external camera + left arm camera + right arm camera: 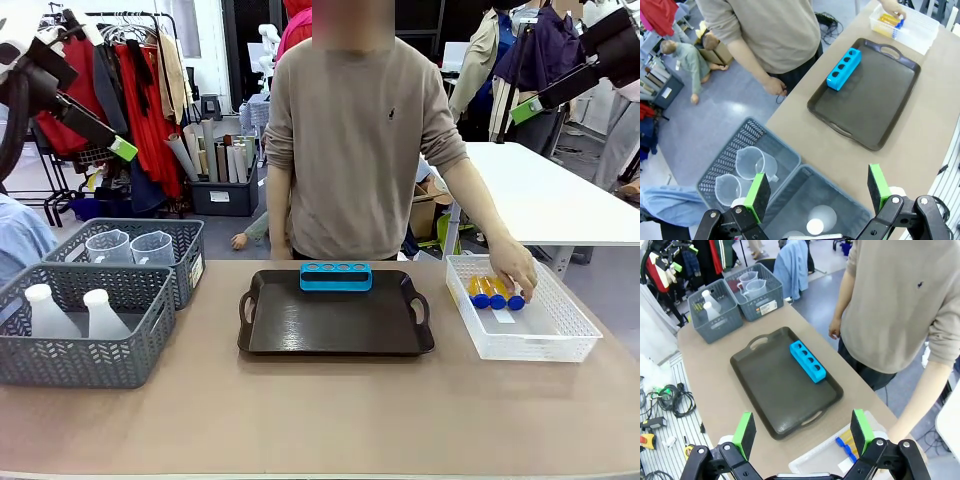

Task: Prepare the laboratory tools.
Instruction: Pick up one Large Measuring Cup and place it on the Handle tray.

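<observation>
A blue four-hole rack [335, 276] lies at the far edge of the dark tray [330, 330]. A person's hand [514, 268] rests on the amber blue-capped tubes [496, 293] in the white mesh basket [540, 335]. Two clear beakers [130, 246] stand in the far grey basket, and two white flasks [70, 310] in the near one. My left gripper [817, 192] hangs open high above the beakers [747, 170] and a flask [815, 226]. My right gripper [802, 432] is open, high over the tray [765, 390] and tubes [847, 445].
The grey baskets [90, 360] fill the table's left end. The person stands at the far side behind the tray. A white table [560, 200] sits beyond on the right, and clothes racks on the left. Bare tabletop [330, 410] runs along the near edge.
</observation>
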